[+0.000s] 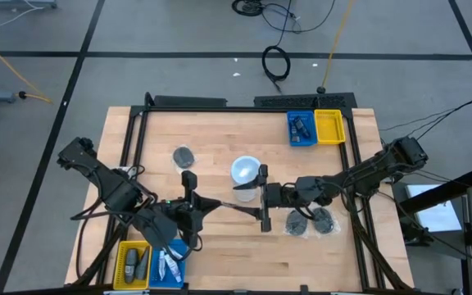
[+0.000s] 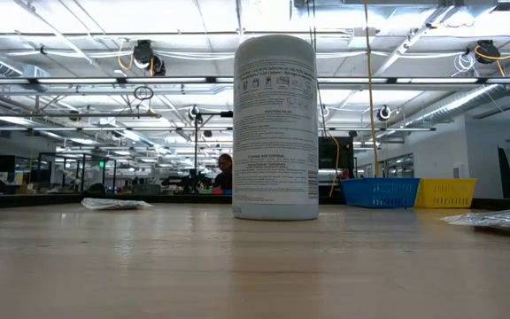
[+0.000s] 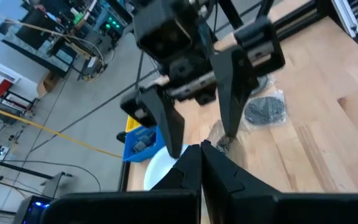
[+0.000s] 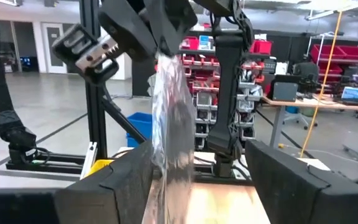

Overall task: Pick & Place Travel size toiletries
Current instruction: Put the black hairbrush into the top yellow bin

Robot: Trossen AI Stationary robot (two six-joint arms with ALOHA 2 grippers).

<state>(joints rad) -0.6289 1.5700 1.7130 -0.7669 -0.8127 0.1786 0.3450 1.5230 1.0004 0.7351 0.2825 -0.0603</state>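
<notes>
Right wrist view: a clear-bagged toiletry [image 4: 173, 106] hangs between the wide-open jaws of the right gripper [image 4: 207, 171], which grips nothing; neither jaw visibly touches the bag. The left gripper [image 3: 202, 147] pinches the bag from the far side, and its jaws are closed to a point in the left wrist view.

This is judged to be a hand-over in mid-air, with the task roughly half done. Behind the left gripper, a near yellow tray [image 1: 133, 264] and a near blue tray [image 1: 169, 267] already hold several small items. Three bagged dark discs remain on the wooden table [image 1: 220, 254]: one [image 1: 184, 156] beyond the left gripper's jaws, and two [image 1: 296, 221] [image 1: 324, 220] just beside the right gripper's wrist. A far blue tray [image 1: 301, 129] holds a small dark item, while the far yellow tray [image 1: 329, 125] appears empty.

A white cylinder [image 2: 275, 124] stands upright just beyond both sets of jaws. The low view shows an industrial hall behind the table, with ceiling lights, benches and one distant person [image 2: 225, 170].
</notes>
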